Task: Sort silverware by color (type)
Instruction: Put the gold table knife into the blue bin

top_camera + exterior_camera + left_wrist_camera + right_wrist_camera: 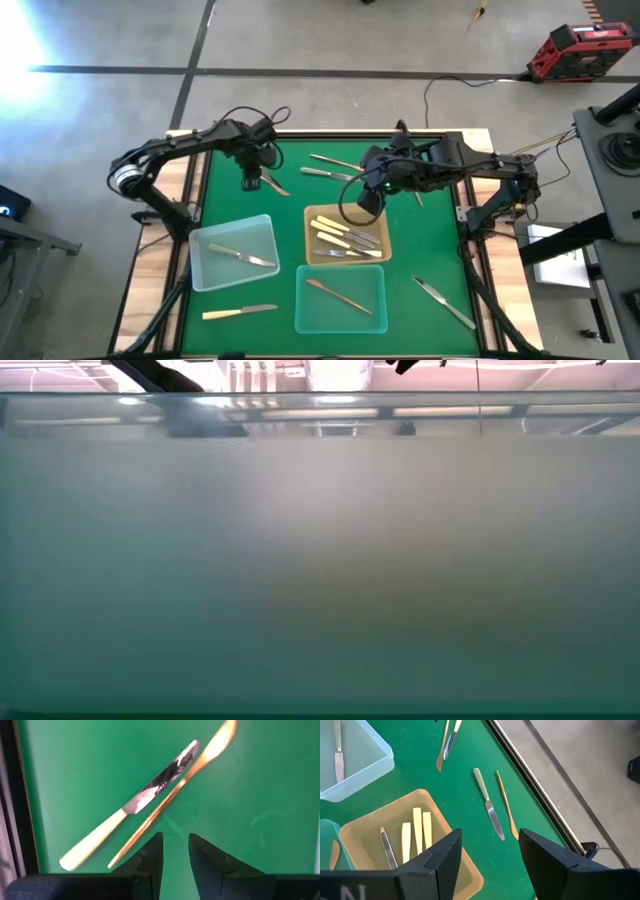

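Green table [290,205], trays [233,252], loose cutlery [240,312]

open green mat [420,250] between amber tray [318,252] and lone knife [443,302]; far strip crowded by loose cutlery [330,172]; near side blocked by two clear trays [205,270].

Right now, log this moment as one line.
left gripper: open, above gold piece | right gripper: open, empty, over mat by tan tray | cream-handled knives: in tan tray
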Robot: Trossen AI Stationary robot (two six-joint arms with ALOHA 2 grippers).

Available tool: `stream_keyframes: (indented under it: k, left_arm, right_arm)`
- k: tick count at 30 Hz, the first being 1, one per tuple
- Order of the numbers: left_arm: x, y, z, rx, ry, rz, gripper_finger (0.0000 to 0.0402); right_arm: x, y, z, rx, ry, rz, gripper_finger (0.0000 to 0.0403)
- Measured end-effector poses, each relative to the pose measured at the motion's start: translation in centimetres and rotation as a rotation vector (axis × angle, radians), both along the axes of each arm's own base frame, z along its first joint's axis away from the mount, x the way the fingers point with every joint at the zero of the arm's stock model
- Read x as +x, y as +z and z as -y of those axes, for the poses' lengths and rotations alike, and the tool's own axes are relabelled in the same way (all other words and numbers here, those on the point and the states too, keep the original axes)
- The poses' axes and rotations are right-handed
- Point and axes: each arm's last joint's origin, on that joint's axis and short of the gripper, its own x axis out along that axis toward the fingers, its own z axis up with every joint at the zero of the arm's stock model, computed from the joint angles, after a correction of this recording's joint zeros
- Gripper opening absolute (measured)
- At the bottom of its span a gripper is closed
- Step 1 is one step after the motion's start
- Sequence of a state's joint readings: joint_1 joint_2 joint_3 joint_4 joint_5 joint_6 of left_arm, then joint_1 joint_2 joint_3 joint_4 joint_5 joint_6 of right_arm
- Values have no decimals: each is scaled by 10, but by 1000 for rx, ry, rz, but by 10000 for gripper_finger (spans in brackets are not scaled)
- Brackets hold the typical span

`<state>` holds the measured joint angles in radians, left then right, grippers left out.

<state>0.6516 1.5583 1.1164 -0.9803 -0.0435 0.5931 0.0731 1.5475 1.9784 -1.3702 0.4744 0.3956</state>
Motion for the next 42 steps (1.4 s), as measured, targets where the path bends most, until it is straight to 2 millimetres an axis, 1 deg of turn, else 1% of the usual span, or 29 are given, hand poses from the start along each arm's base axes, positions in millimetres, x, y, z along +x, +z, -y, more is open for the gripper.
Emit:
stream_keyframes:
  k: [4,8,15,22,27,36,42]
  left_arm:
    - [1,-7,-5,5,-145,-30,75]
    - [2,-19,-13,-17,-214,-70,75]
    - [6,-42,-24,-58,-205,-111,75]
    - [10,-49,-28,-42,-200,-99,75]
    - [11,-55,-31,-4,-194,-158,75]
    - [14,-67,-34,-15,-196,-177,75]
    - [14,-80,-39,-48,-168,-202,75]
  right_arm:
    - [0,0,0,-17,27,-15,189]
    - [0,0,0,-32,50,-28,189]
    - [0,0,0,-26,43,-25,189]
    - [0,0,0,-26,43,-25,189]
    - [0,0,0,-26,43,-25,189]
    - [0,0,0,-26,43,-25,189]
    - [0,0,0,-26,43,-25,189]
